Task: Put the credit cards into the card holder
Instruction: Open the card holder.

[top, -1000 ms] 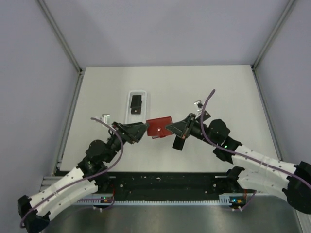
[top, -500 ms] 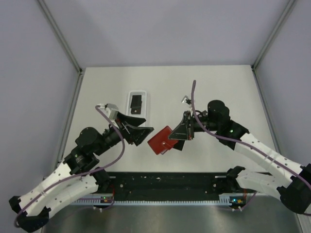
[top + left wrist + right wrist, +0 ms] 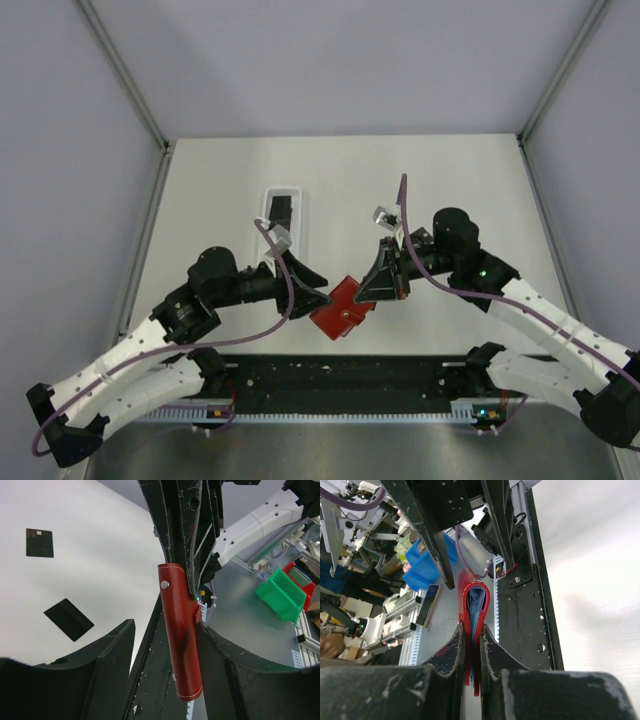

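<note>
The right claw [image 3: 471, 636] is clamped tight on one edge of the small red folding card holder [image 3: 476, 594] — folded almost flat, with pale blue lining showing in the gap. The left claw [image 3: 165, 630] stands wide apart around it, one finger just beside the red cover. The holder hangs over the white worktop, its long axis running along the left claw's fingers.

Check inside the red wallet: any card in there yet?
Right wrist view: only pale blue-grey lining shows between the covers of the red wallet, no black card edge. Deeper in is hidden where the right fingers clamp it.
</note>
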Controlling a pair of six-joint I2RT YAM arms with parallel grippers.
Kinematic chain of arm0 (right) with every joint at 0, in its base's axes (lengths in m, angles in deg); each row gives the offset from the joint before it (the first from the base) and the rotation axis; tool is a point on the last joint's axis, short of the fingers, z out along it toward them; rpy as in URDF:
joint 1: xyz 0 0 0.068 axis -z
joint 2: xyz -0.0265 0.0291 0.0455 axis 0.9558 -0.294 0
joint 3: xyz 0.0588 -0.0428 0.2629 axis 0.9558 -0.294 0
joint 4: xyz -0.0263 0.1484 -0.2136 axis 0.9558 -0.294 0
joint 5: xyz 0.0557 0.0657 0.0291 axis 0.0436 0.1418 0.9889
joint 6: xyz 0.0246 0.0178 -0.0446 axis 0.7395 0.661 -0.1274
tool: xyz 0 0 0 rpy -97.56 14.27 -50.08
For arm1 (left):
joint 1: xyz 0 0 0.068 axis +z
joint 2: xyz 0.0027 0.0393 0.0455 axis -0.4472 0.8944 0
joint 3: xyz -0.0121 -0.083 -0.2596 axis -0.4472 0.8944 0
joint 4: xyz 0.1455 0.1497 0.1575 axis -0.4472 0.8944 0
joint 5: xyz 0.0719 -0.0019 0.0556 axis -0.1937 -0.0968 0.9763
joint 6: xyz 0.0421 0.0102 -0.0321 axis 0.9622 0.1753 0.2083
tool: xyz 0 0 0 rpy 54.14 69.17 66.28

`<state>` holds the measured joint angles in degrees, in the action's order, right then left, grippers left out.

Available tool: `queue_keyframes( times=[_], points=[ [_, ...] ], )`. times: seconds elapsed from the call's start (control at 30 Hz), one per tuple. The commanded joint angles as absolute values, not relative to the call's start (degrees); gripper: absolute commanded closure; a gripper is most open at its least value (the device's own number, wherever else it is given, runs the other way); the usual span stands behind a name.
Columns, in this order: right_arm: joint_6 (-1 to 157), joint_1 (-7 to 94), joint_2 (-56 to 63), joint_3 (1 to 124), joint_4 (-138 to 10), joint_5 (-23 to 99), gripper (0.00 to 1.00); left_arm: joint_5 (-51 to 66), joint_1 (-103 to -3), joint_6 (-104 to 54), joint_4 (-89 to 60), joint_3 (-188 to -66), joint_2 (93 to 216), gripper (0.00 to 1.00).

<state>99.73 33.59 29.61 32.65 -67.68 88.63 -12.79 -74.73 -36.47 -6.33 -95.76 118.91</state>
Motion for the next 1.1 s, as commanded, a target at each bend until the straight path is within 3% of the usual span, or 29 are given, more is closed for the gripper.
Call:
queue_keyframes(
  times=[0.0,0.13,0.27,0.57,0.97,1.0,1.07],
  points=[
    [98.2,33.7,30.21,35.63,-66.79,90.68,1.0,-19.28,-74.82,-36.43,-10.52,-97.02,119.61,0.44],
    [98.11,33.7,30.47,35.89,-66.71,90.94,1.0,-21.65,-74.82,-36.69,-11.23,-96.67,120.76,0.5],
    [98.02,33.7,30.56,35.98,-66.71,90.94,1.0,-23.58,-74.82,-36.95,-11.75,-96.67,121.9,0.64],
    [98.29,33.7,30.3,36.15,-66.27,90.85,1.0,-26.66,-74.82,-38.18,-15.18,-95.88,123.66,0.71],
    [98.64,33.7,29.15,37.03,-65.12,90.68,1.0,-28.33,-74.82,-38.36,-16.06,-95.18,125.06,0.64],
    [98.72,33.7,29.07,37.03,-65.12,90.68,1.0,-28.59,-74.82,-38.36,-16.06,-95.27,125.15,0.67],
    [98.55,33.7,29.15,37.03,-65.12,90.59,1.0,-28.77,-74.82,-38.01,-15.89,-95.44,125.33,0.82]
  ],
)
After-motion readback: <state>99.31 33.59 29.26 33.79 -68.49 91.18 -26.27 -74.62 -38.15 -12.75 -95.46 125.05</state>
